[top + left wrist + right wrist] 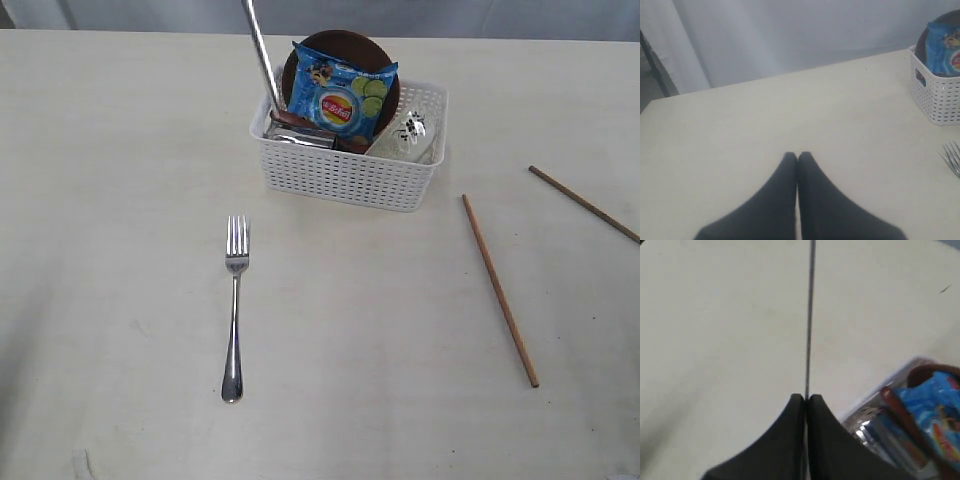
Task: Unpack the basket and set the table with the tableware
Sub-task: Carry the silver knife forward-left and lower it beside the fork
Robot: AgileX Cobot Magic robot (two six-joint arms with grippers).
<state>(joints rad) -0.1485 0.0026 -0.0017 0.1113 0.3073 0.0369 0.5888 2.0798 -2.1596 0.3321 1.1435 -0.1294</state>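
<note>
The white basket point(345, 180) stands at the back middle of the table point(120, 200). Inside it are a brown plate point(340, 42), a steel cup point(300, 133) and a white bowl point(405, 140). The steel knife point(262, 50) rises from the basket's left end and runs out of the top of the exterior view. My right gripper point(805, 397) is shut on the knife point(810, 315) above the basket rim point(905, 367). A fork point(235, 305) lies in front of the basket. Two chopsticks point(499, 288) point(585, 204) lie to the right. My left gripper point(797, 156) is shut and empty over bare table. A wooden spoon handle is in view in the basket.
A blue chips bag point(340, 98) leans on the plate in the basket. In the left wrist view the basket point(940, 100) and the fork tines point(952, 157) sit off to one side. A pale wall or curtain stands beyond the table's far edge point(765, 77).
</note>
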